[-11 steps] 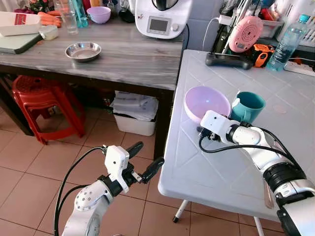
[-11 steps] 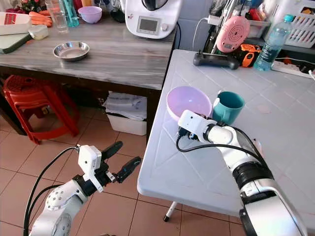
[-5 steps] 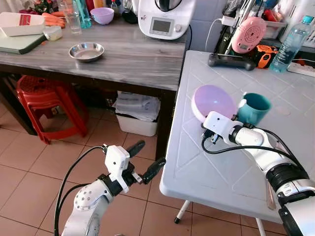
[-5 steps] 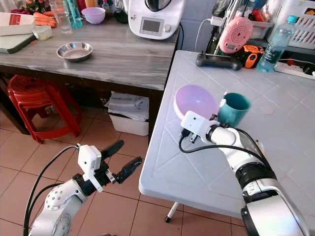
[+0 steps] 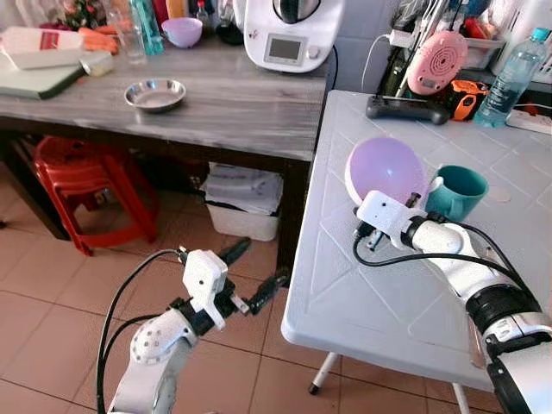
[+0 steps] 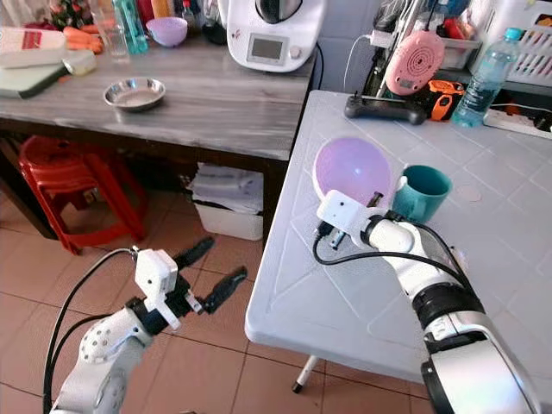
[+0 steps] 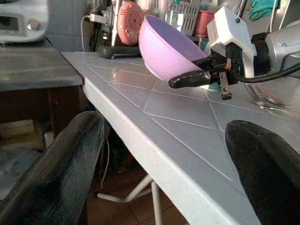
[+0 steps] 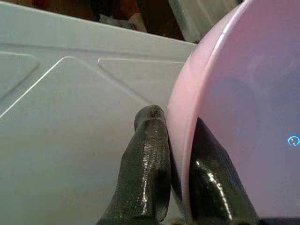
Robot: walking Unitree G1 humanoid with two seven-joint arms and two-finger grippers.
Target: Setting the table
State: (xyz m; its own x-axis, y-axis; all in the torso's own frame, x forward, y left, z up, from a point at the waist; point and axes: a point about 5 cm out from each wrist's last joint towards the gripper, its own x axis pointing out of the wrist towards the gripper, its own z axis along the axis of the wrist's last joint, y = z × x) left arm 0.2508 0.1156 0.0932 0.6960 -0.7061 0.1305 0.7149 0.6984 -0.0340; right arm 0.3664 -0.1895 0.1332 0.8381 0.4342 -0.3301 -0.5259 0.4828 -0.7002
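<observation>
A pale purple bowl [image 5: 384, 168] hangs partly tilted above the white table [image 5: 388, 302], its opening facing me. My right gripper [image 8: 174, 119] is shut on the bowl's rim, with one finger [image 8: 145, 164] outside and the other inside. A teal mug [image 5: 457, 191] stands on the table just right of the bowl. My left gripper [image 5: 259, 269] is open and empty, at about table-top height just off the table's left edge. In the left wrist view the bowl [image 7: 166, 51] shows lifted off the tabletop.
A grey wooden counter [image 5: 233, 95] on the left carries a steel bowl [image 5: 155, 93], a second purple bowl [image 5: 182, 31] and a white kitchen machine [image 5: 293, 34]. Red stools [image 5: 82, 177] and a white bin [image 5: 246, 203] sit under it. A water bottle [image 5: 515, 78] and black controller [image 5: 405, 108] stand at the table's far end.
The bowl has risen off the table in my right gripper and tipped from nearly level to a partial tilt towards me. The camera has shifted a little; my left arm has barely moved.
</observation>
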